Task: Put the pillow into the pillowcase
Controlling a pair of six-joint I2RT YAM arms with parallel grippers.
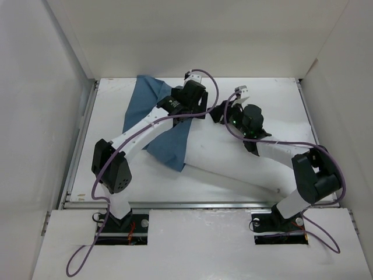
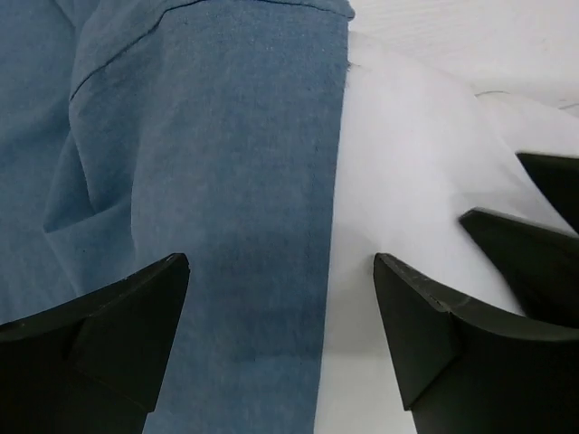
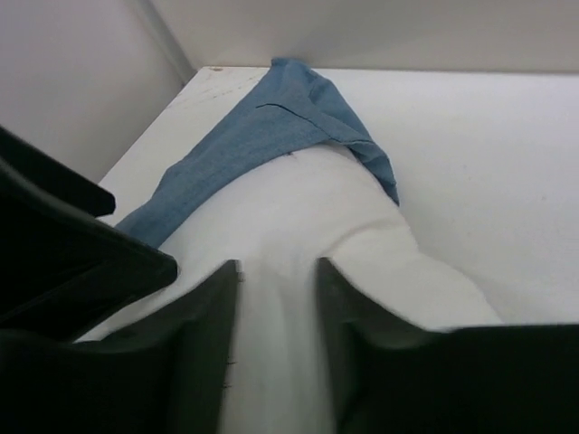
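The white pillow (image 1: pixel 228 158) lies slantwise across the table's middle. The slate-blue pillowcase (image 1: pixel 149 104) lies wrinkled at the back left and covers the pillow's far end (image 3: pixel 298 194). My left gripper (image 1: pixel 198 112) hovers open over the line where the pillowcase's edge (image 2: pixel 226 181) meets the pillow (image 2: pixel 407 181), holding nothing; its midpoint in the left wrist view (image 2: pixel 280 276) is over the blue hem. My right gripper (image 1: pixel 225 114) is partly open over the pillow (image 3: pixel 276 271), holding nothing. Its dark fingers (image 2: pixel 534 253) show at the right of the left wrist view.
White walls enclose the table on the left (image 1: pixel 35 105), back (image 1: pixel 198 35) and right (image 1: pixel 349 87). Purple cables (image 1: pixel 210 87) loop over both arms. The two grippers sit close together. The table's bare surface (image 1: pixel 274 111) shows at the back right.
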